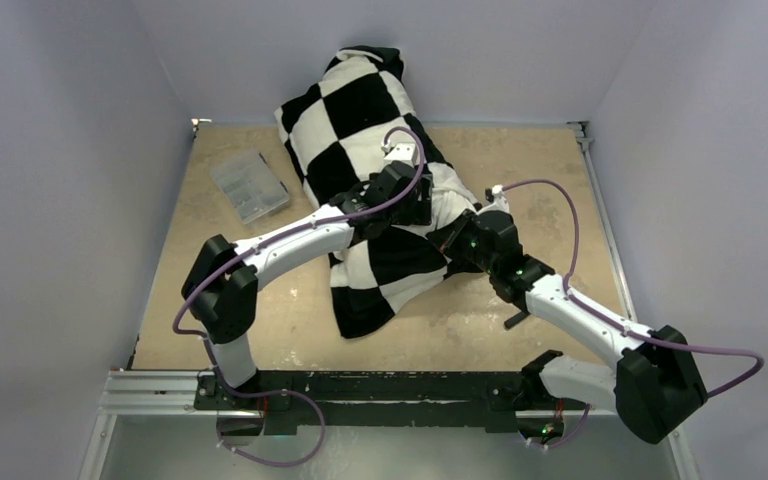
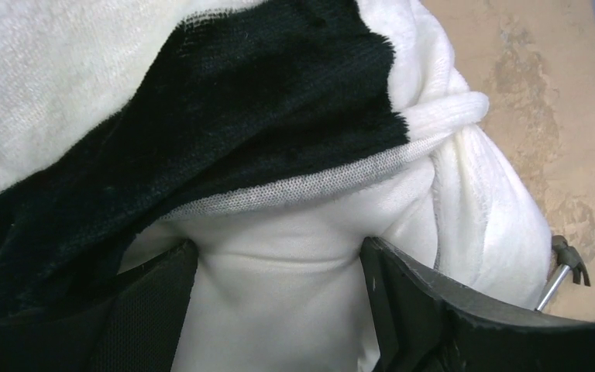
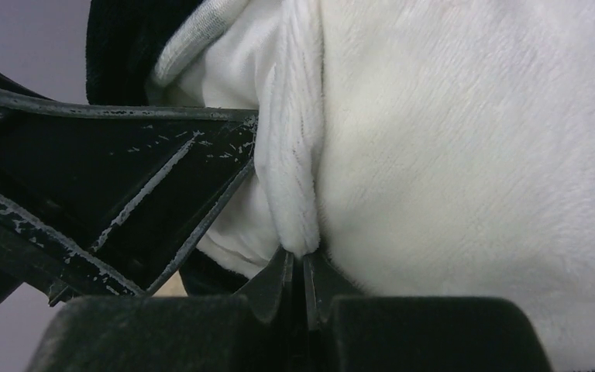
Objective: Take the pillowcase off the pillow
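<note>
The black-and-white checkered pillowcase (image 1: 355,105) covers the pillow, which lies from the back wall toward the table's middle. My left gripper (image 1: 410,205) is at the case's open end. In the left wrist view its fingers (image 2: 277,260) straddle a bulge of the smooth white pillow (image 2: 279,225), with the pillowcase (image 2: 240,101) bunched back above it. My right gripper (image 1: 457,237) is just right of it. In the right wrist view it (image 3: 304,256) is shut on the case's white fuzzy hem (image 3: 294,155). In the top view the pillow is mostly hidden.
A clear plastic box (image 1: 248,185) lies on the tan table (image 1: 540,180) left of the pillow. White walls enclose the back and sides. The left gripper's black finger (image 3: 124,186) sits close beside my right gripper.
</note>
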Robot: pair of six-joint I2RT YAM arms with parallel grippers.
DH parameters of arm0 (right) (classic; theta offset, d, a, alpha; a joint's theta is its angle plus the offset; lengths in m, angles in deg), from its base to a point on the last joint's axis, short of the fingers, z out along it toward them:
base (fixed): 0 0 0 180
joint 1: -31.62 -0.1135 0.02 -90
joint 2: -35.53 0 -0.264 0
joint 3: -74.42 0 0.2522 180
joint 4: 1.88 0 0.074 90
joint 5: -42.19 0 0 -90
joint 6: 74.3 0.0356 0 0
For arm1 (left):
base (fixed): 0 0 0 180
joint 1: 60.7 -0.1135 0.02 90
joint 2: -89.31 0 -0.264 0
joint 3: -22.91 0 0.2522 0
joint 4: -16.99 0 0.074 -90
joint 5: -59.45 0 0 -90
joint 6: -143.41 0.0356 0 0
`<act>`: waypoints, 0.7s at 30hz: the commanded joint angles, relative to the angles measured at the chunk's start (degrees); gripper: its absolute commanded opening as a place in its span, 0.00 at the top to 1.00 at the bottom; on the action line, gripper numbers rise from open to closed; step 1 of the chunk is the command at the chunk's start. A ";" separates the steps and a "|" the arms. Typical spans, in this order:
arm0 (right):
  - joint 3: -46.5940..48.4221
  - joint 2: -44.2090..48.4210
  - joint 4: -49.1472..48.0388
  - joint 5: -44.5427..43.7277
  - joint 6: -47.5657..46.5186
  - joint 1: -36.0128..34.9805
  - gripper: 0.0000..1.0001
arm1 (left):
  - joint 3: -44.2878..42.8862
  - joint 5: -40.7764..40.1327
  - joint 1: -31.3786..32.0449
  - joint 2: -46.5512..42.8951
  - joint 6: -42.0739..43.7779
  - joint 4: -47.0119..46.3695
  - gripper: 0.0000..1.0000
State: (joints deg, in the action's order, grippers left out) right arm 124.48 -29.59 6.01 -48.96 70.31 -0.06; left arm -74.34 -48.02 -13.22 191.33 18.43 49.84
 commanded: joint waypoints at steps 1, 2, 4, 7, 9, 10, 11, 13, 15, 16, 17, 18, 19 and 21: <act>-1.00 -0.72 -1.19 0.11 0.32 -0.42 1.00 | 2.81 3.48 1.48 2.04 -3.49 -3.54 0.22; -1.18 -0.98 -1.43 0.14 0.30 -0.41 1.00 | 3.34 4.18 1.64 2.31 -3.81 -4.36 0.22; -1.39 -1.54 -1.83 0.31 0.40 -0.40 1.00 | 4.21 4.90 1.65 3.00 -4.26 -5.43 0.29; -1.43 -1.87 -1.68 -0.08 0.83 -0.49 1.00 | 4.84 4.58 1.65 3.93 -3.64 -5.97 0.60; -1.57 -2.02 -0.72 -1.13 1.52 -0.41 1.00 | 4.99 2.53 1.40 3.75 -2.72 -5.84 0.83; -1.69 -2.04 -0.20 -1.73 2.00 -0.47 1.00 | 5.00 1.76 1.10 3.41 -1.99 -5.89 0.97; -1.86 -2.03 0.25 -2.28 2.52 -0.42 1.00 | 4.93 1.36 0.47 2.78 -1.22 -5.91 1.00; -2.45 -1.71 0.94 -3.06 3.71 -0.48 1.00 | 4.99 1.00 -1.76 1.71 -0.18 -6.27 1.00; -3.19 -1.21 1.41 -3.59 4.80 -0.42 1.00 | 5.06 1.25 -4.34 0.58 0.60 -6.31 1.00; -3.33 -1.08 1.77 -3.90 5.33 -0.40 1.00 | 5.25 1.41 -5.81 0.08 0.94 -6.28 1.00; -3.49 -0.94 2.27 -4.31 6.12 -0.42 1.00 | 5.44 1.67 -7.33 -0.64 1.11 -6.26 1.00; -3.58 -0.89 2.90 -4.50 7.05 -0.40 1.00 | 5.78 2.06 -8.90 -1.36 1.30 -6.30 1.00; -3.53 -0.88 3.63 -4.62 8.02 -0.42 1.00 | 6.17 2.23 -10.41 -2.17 1.45 -6.27 1.00; -3.38 -0.81 5.58 -4.92 9.17 -0.40 1.00 | 7.03 2.21 -13.14 -4.14 2.10 -6.25 1.00</act>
State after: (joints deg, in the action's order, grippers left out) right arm 122.60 -30.75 4.53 -52.46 76.25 0.01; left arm -69.68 -41.55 -18.29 191.40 17.03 41.47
